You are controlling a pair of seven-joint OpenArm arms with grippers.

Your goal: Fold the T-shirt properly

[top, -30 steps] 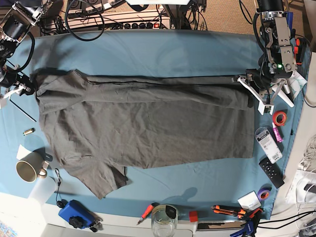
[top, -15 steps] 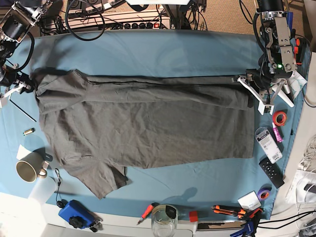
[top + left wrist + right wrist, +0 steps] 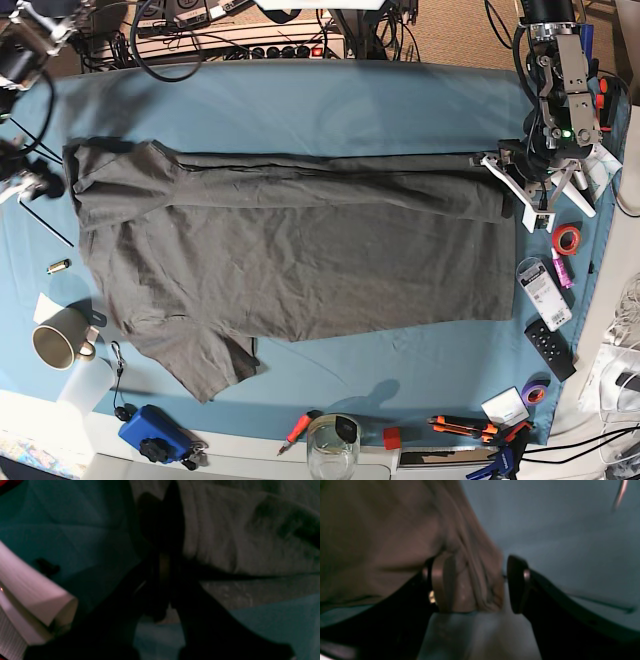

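Left gripper (image 3: 512, 178) clamped on T-shirt (image 3: 300, 260) hem at desk edge; right gripper (image 3: 475, 585) released, jaws apart. Fold could've slumped crooked.

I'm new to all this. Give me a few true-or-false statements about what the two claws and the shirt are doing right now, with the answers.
1. The right claw is clamped tight on the T-shirt. False: its jaws stand apart, with no cloth between them.
2. The left claw is closed at the shirt's edge. True.
3. The shirt's far long edge is folded over toward the middle. True.
4. The shirt is already folded into a small square. False: it lies spread along the blue tablecloth, one sleeve sticking out at the near edge.
5. A mug stands on the shirt. False: it stands on the tablecloth, apart from the shirt.
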